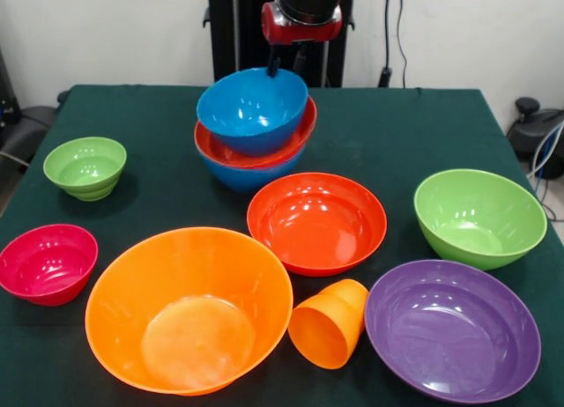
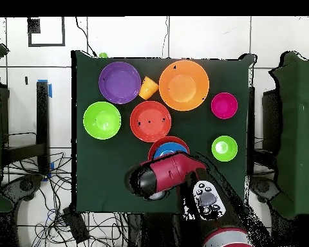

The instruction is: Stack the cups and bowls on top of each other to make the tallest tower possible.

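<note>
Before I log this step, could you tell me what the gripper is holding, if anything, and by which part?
It cannot be told. The gripper sits at the far rim of the top blue bowl on the tower, with that rim between its tips, but whether they grip it does not show.

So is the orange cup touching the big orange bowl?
Touching, it seems: in the front view the tipped cup rests against the large orange bowl with no table showing between them; the overhead view agrees.
</note>
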